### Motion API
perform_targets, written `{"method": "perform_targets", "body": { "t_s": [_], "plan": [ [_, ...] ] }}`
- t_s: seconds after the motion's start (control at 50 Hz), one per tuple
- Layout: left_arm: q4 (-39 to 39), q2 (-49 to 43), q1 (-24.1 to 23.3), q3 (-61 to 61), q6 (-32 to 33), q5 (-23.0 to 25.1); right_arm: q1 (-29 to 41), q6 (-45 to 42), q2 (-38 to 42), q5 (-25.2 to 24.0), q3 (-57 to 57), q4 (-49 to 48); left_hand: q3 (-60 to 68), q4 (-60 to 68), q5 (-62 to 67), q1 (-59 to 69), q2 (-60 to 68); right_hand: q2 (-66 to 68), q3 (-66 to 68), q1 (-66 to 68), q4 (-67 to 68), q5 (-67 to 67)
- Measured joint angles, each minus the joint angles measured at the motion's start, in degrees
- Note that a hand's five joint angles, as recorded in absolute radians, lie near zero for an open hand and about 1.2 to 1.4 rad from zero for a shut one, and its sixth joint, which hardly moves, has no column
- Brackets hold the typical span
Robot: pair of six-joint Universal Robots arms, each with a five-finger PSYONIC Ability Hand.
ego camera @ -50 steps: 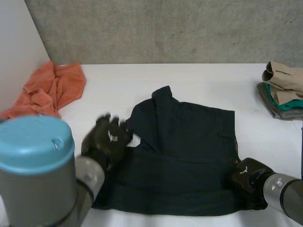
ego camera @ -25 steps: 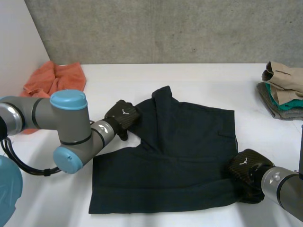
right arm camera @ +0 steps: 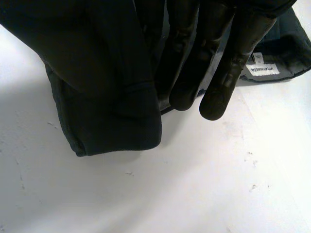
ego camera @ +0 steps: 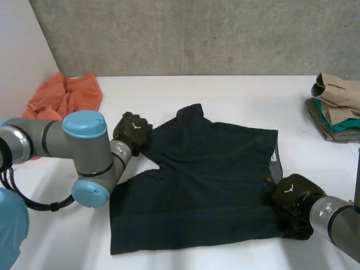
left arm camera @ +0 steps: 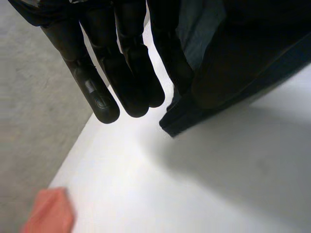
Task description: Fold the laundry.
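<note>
Left hand (ego camera: 133, 130) has drawn the dark shorts (ego camera: 208, 185) leftward, pinching a leg corner, right hand (ego camera: 292, 202) pinching the waistband edge, shorts spread mid-tabletop (ego camera: 225, 93), orange cloth (ego camera: 64, 98) far left

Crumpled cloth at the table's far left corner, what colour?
Orange, plain with no pattern: the crumpled cloth shows best in the head view.

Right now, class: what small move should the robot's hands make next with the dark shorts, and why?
Probably draw the hands slightly apart to flatten the dark shorts: left hand pinches a leg's corner, right hand the waistband edge, with creased cloth between.
</note>
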Motion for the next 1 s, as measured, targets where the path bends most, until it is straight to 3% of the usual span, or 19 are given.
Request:
{"method": "perform_targets", "body": {
  "t_s": [0.08,0.16,0.48,0.52,0.54,0.58,0.6,0.66,0.84,1.0],
  "plan": [
    [-0.09,2.86,-1.09,-3.64,5.55,-4.65,0.12,0.47,-0.01,-0.08,-0.01,-0.15,0.00,0.01,0.00,0.00,0.00,0.00,0.00,0.00,0.00,0.00],
    [-0.21,3.71,-2.57,-5.54,8.18,-5.93,0.28,0.62,0.00,-0.09,0.06,-0.18,0.00,0.01,0.00,0.00,0.01,0.00,0.00,0.00,0.00,0.00],
    [-5.41,4.88,-7.58,-5.78,8.49,-12.96,0.07,0.60,0.05,-0.01,0.18,-0.21,0.00,0.02,0.00,0.00,0.05,0.00,0.00,0.00,0.00,0.00],
    [-5.55,4.96,-7.51,-5.76,8.44,-13.03,0.09,0.66,0.05,-0.04,0.20,-0.21,-12.83,-13.30,-11.33,-12.37,-13.16,0.00,0.00,0.00,0.00,0.00],
    [-5.55,4.96,-7.51,-5.76,8.44,-13.03,0.09,0.66,0.05,-0.04,0.20,-0.21,-12.83,-13.30,-11.33,-12.37,-13.16,0.00,0.00,0.00,0.00,0.00],
    [-5.50,5.39,-7.47,-6.06,8.13,-12.88,0.09,1.17,0.03,-0.08,0.15,-0.31,-39.62,-40.69,-38.56,-43.15,-40.39,0.00,0.00,0.00,0.00,0.00],
    [-5.48,5.79,-7.49,-6.22,8.00,-12.85,0.09,1.42,0.01,-0.09,0.11,-0.37,-47.05,-48.27,-45.97,-49.20,-48.55,0.00,0.00,0.00,0.00,0.00],
    [-5.44,7.44,-7.54,-6.83,7.55,-12.81,0.09,2.21,-0.02,-0.10,-0.05,-0.55,-53.45,-54.31,-51.95,-51.55,-54.01,0.00,0.00,0.00,0.00,0.00],
    [-7.85,26.33,-7.56,-18.04,-3.13,-12.12,0.17,4.70,-0.03,-0.12,-0.52,-1.13,-52.33,-52.89,-50.23,-48.77,-52.45,0.00,0.00,0.00,0.00,0.00],
    [-19.02,36.02,-7.56,-28.15,-14.01,-8.55,0.20,4.77,-0.02,-0.08,-0.54,-1.43,-47.47,-48.03,-45.37,-44.24,-47.93,0.00,0.00,0.00,0.00,0.00]
  ]
}}
